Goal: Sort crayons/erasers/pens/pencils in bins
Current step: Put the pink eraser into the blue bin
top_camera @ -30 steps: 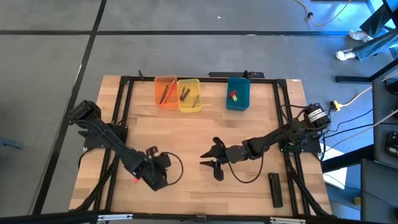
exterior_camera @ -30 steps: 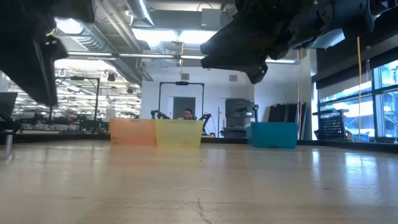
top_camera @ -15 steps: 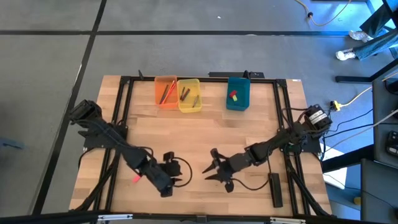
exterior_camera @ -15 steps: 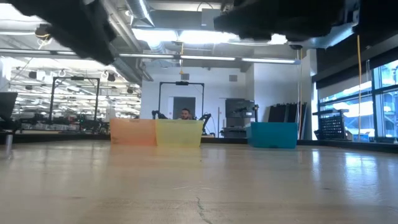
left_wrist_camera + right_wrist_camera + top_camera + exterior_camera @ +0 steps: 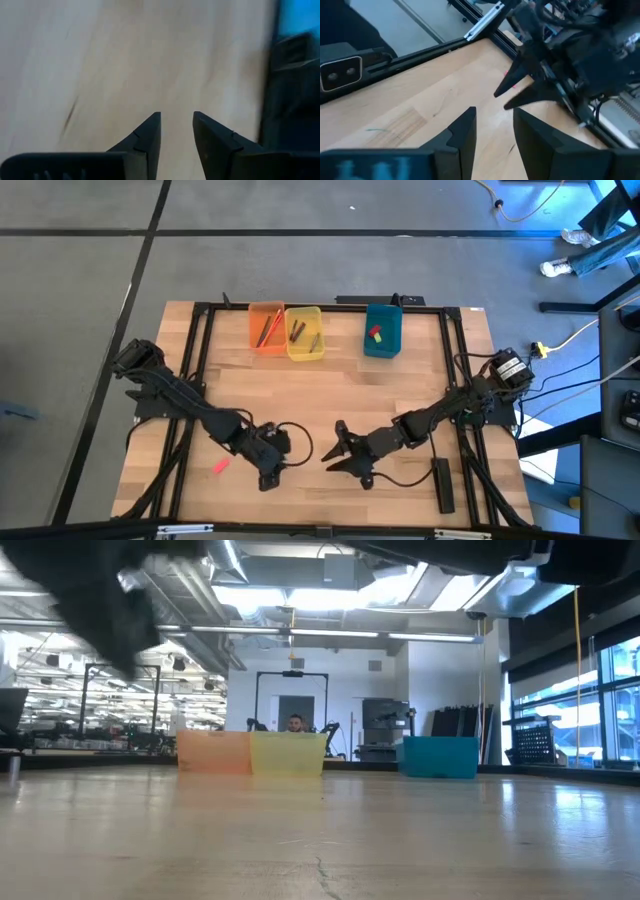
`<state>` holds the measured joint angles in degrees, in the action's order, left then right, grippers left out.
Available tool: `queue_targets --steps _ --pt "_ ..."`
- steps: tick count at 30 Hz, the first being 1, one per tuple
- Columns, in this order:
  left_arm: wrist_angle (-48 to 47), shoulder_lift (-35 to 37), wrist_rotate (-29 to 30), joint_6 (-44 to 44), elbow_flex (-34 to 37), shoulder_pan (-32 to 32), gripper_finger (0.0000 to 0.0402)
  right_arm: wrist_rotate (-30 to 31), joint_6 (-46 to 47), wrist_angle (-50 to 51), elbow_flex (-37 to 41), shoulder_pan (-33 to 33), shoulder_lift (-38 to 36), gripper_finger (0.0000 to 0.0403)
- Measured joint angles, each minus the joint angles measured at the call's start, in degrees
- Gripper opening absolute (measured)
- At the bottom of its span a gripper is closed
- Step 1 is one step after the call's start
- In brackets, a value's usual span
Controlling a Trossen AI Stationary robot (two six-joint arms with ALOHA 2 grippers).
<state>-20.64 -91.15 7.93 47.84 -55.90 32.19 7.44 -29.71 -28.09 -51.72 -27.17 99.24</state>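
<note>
Three bins stand in a row at the table's far edge: orange (image 5: 265, 328) and yellow (image 5: 304, 332), each with thin sticks inside, and teal (image 5: 382, 330) with a red and a yellow eraser (image 5: 375, 334) in it. A small pink-red piece (image 5: 220, 466) lies flat on the wood at the near left. My left gripper (image 5: 290, 450) hovers open to the right of it, with nothing between its fingers (image 5: 176, 125). My right gripper (image 5: 335, 448) faces it from the right, also open (image 5: 494, 125) with nothing between its fingers. A gap of bare wood separates the two.
A long black bar (image 5: 442, 485) lies near the table's near right corner, beside my right arm. A black metal frame (image 5: 200, 310) runs around the table. In the low view the bins (image 5: 287, 753) stand at the far edge.
My left gripper has swung toward the table's right edge and tipped up from pointing steeply down, so the pink-red piece now lies uncovered to its left. My right gripper has rolled about its own axis and drifted a little toward the near edge.
</note>
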Motion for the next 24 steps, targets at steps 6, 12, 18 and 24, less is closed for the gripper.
queue_targets --steps 6,12,18,24 --pt "-20.27 0.0 -2.76 18.67 0.0 3.16 0.0107 0.03 5.97 0.15 -0.02 1.23 0.0 0.0131" --pt "-34.51 0.0 -2.4 30.26 0.0 8.73 0.0124 0.03 11.29 0.15 -0.02 1.58 0.0 0.0131" --pt "-36.26 -0.04 -3.62 31.69 1.6 11.42 0.017 0.03 11.29 0.15 -0.02 1.75 0.0 0.0131" --pt "-32.69 -0.07 -9.49 33.02 5.63 12.25 0.0192 0.03 11.64 0.15 -0.02 1.9 0.0 0.0131"
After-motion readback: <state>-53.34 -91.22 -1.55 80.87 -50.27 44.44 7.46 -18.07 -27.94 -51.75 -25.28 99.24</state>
